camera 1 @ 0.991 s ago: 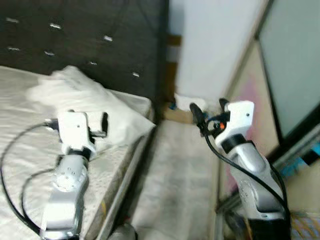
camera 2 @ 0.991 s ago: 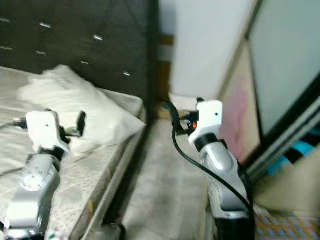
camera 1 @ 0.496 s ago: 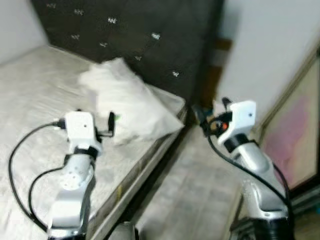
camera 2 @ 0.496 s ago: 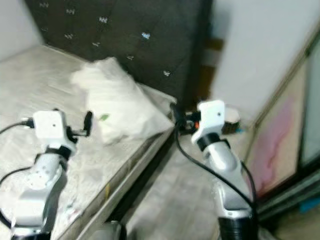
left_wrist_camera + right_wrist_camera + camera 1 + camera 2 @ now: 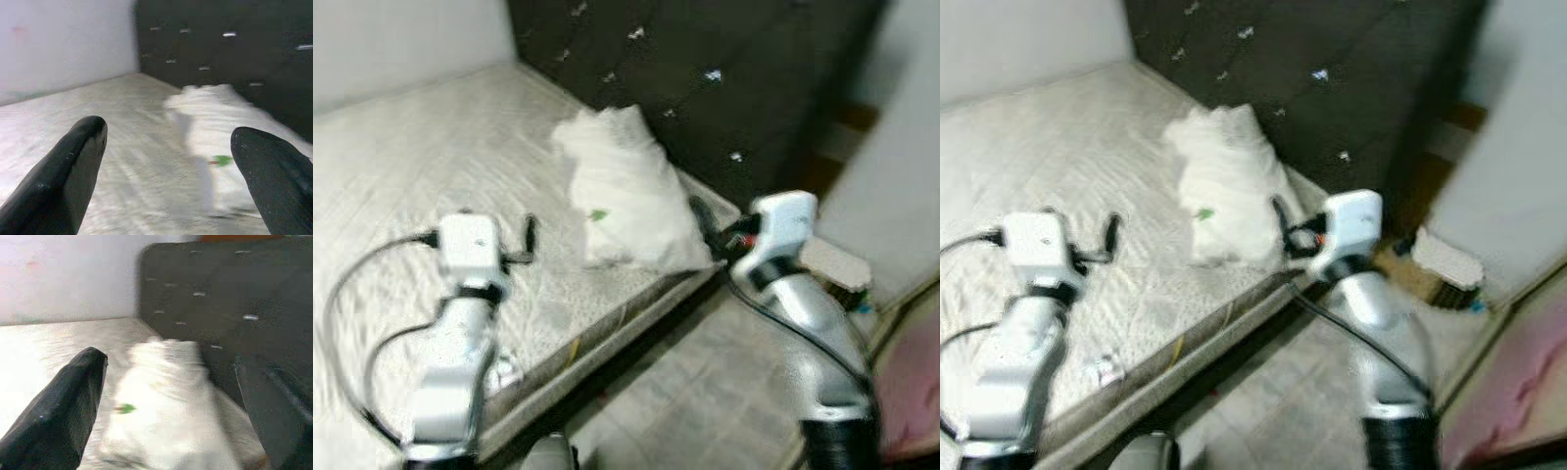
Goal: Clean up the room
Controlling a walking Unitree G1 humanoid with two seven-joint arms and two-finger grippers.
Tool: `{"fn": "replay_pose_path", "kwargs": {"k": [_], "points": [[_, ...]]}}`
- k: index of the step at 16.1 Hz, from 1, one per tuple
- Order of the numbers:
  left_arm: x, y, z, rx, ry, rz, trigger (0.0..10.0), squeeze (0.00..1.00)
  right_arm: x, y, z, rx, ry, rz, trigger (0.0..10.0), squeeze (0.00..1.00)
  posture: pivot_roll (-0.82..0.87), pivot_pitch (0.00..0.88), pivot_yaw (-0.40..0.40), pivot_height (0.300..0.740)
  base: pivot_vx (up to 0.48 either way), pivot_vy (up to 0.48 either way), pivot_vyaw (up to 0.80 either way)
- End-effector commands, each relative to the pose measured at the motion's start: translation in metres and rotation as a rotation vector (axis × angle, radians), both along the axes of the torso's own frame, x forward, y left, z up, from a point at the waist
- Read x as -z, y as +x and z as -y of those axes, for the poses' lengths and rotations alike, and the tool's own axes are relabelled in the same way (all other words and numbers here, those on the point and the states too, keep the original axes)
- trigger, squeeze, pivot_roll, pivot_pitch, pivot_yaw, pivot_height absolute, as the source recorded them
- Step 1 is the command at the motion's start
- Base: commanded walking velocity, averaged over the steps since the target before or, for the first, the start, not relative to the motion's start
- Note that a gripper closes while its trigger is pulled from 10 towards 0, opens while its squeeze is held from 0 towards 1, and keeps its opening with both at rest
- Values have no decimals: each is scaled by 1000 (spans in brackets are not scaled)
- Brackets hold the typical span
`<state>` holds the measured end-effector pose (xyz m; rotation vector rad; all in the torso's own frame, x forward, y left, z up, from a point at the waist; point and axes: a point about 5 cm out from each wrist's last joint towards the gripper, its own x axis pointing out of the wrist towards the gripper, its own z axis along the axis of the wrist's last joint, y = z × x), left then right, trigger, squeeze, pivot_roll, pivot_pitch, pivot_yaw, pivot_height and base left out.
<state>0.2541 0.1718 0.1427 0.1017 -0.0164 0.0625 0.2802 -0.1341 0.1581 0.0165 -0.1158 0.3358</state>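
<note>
A white pillow with a green mark is seen on the bed at 12 o'clock, against the dark headboard. The left gripper and right gripper are held with fingers spread, gripping nothing.

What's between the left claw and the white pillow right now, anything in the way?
Nothing: bare mattress lies between the left claw and the white pillow, as the left wrist and eye views show. A small green speck sits on the pillow itself.

Bedroom corner, blurred.
A bare mattress meets a dark tufted headboard; pale wall behind, grey floor beside the bed.
</note>
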Motion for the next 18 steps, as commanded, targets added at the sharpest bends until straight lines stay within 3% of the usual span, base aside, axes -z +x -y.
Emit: {"fn": "replay_pose_path", "kwargs": {"k": [1, 8, 16, 18], "points": [[-1, 0, 4, 14, -10, 4, 10000, 0, -2, 0, 9, 23, -12, 12, 10000, 0, 32, 0, -62, 740, 0, 0, 800], [-3, -1, 2, -19, -7, 17, 10000, 0, -4, 3, 6, 8, -10, 18, 10000, 0, 39, 0, -66, 740, 0, 0, 800], [-2, -1, 5, 34, -14, 14, 10000, 0, -4, 4, 5, 1, 4, 25, 10000, 0, 40, 0, -65, 740, 0, 0, 800], [-2, -2, 5, 42, -15, 15, 10000, 0, -4, 4, 5, -2, 3, 24, 10000, 0, 42, 0, -67, 740, 0, 0, 209]]}}
